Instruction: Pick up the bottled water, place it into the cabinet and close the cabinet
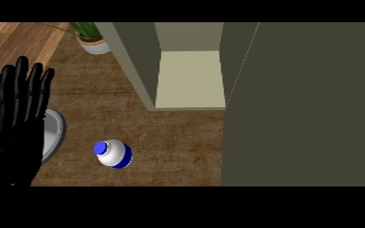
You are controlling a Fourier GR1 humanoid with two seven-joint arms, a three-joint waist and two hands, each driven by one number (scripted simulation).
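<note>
My left hand (25, 111) rested spread at the left edge, fingers straight. The water bottle (114, 154) stood on the desk (171, 140) before the open cabinet (191, 77).

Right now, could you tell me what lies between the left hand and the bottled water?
In the head view, the rim of a grey plate lies between the left hand and the bottled water; otherwise only bare counter.

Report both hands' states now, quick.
Left hand: open, straight black fingers up, resting at the view's left edge, holding nothing; the white blue-capped water bottle stands untouched on the counter.
Right hand: not in view.
</note>
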